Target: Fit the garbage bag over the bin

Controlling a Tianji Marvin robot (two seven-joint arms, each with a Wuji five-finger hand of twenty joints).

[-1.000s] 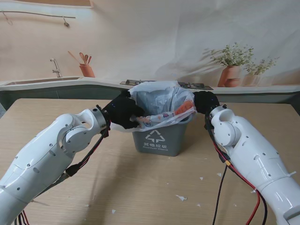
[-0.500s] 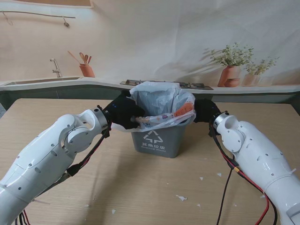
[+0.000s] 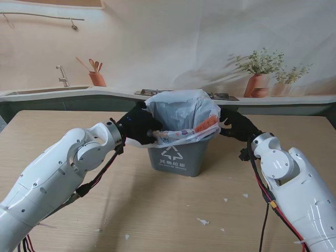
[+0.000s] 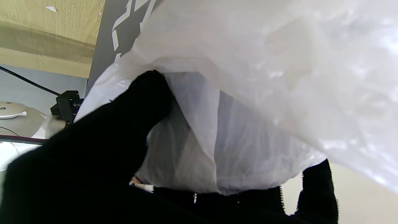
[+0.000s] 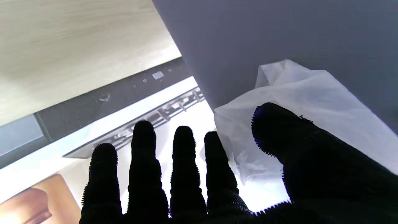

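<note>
Translucent white thin-film plastic garbage bag (image 3: 181,113), seated in small grey plastic bin with white recycling mark (image 3: 176,156), mid-desk on pale wood-grain desk (image 3: 157,210).

Film judged very light, limp, slippery and easily torn; bin stiff but light enough to shift; best hold is the bag's loose hem at the rim, pinched and drawn down the outer wall. Black-gloved left hand (image 3: 139,126) is closed on the hem at the bin's left rim. Black-gloved right hand (image 3: 236,126) is spread wide, holding nothing, beside the right wall; its thumb lies against a loose fold of bag.
</note>
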